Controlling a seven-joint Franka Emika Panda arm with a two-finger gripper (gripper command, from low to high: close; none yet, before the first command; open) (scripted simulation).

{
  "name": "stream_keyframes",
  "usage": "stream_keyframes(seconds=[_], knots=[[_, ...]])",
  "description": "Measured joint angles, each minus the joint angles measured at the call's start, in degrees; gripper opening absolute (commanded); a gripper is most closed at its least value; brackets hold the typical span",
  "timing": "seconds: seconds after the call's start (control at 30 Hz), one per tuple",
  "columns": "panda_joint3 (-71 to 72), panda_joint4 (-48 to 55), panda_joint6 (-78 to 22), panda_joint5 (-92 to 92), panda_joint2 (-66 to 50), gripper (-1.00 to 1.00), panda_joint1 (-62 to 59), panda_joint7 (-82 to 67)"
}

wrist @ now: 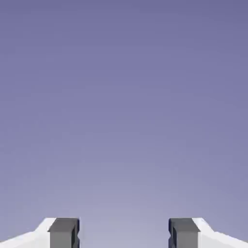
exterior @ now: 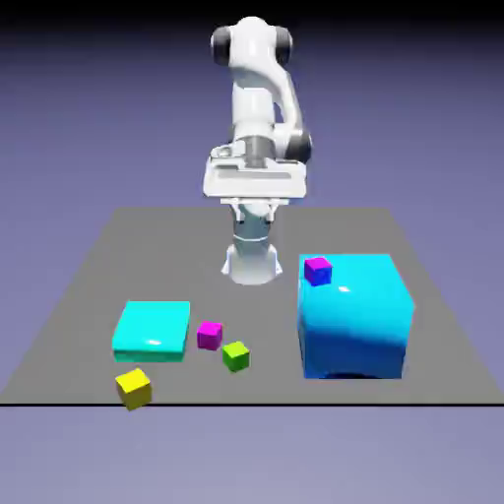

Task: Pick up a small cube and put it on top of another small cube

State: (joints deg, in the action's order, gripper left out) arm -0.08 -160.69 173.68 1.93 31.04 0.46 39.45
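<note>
While the yellow cube waited at seven o'clock in the exterior view, the green cube sat at six, its open surroundings probably leaving grabbing room! Up at twelve, farther back, the claw hung wide and empty, presumably held high for clearance. No brand, label or writing could be read.

The exterior view was bright on the white arm, its paler surfaces nearly washed out. Small white glints sat on the large blue block at right, whose near side darkened toward its base. The hand view showed soft, even light, paler toward the bottom.
</note>
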Motion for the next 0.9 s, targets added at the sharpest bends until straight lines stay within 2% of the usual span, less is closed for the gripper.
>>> stream_keyframes(seconds=[0.9], knots=[[-1.75, 6.91, -7.28, 43.16, -36.18, 0.0, -5.1, -67.28]])
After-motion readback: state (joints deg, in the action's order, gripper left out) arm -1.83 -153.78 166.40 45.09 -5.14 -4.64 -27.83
